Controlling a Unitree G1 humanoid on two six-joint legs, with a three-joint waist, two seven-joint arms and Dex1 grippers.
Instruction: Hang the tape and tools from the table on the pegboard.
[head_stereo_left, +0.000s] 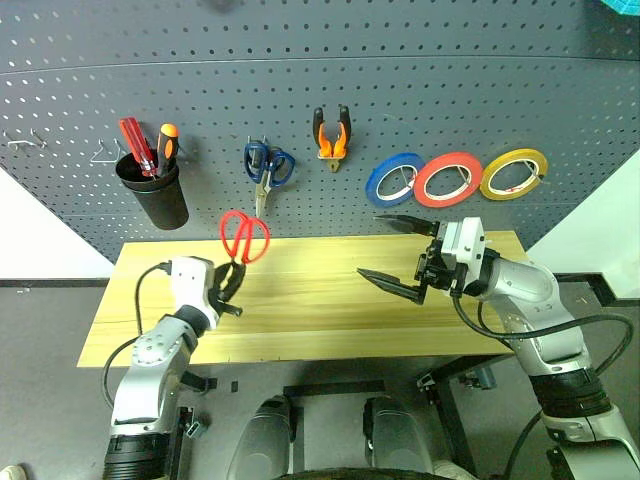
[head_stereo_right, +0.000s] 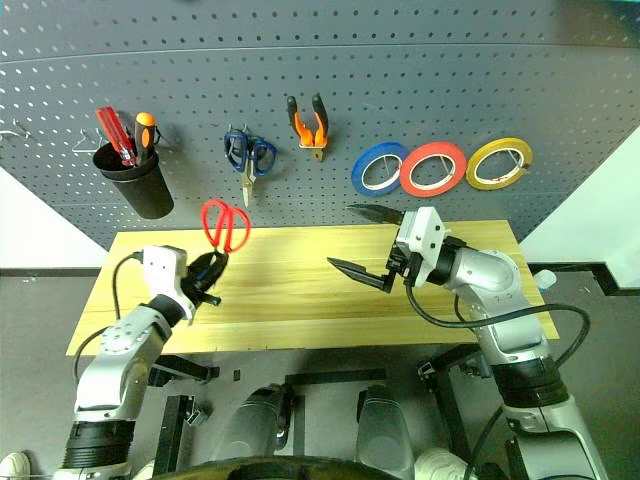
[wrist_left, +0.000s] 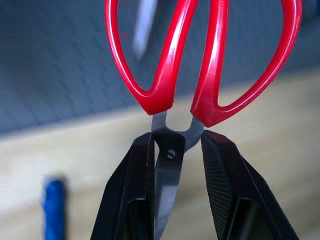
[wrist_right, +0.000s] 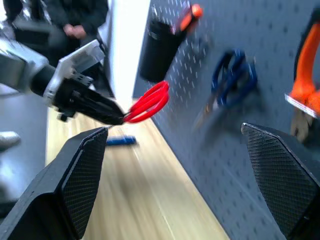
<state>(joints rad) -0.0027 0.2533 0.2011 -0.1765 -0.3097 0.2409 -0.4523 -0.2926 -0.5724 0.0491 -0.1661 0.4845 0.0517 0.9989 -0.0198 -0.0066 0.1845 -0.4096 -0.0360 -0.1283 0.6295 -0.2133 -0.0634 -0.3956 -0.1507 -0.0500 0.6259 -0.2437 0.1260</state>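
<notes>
While clamped at the pivot in the left end effector (head_stereo_left: 232, 283), with handles up: red-handled scissors (head_stereo_left: 244, 236), lifted off the bench (head_stereo_left: 320, 330) just short of the pegboard (head_stereo_left: 320, 90). Right end effector (head_stereo_left: 396, 257) spread wide, empty. Risked: twisting or slipping in that narrow blade grip, missing a hook. Above the left end effector, black cup (head_stereo_left: 155, 192) carrying red and orange screwdrivers (head_stereo_left: 148, 148). Blue-handled screwdriver (wrist_right: 120, 141) lying on the bench below.

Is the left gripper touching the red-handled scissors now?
Touching. In the left wrist view, the left gripper pinches the red-handled scissors at the metal pivot, both black fingers against it.
</notes>
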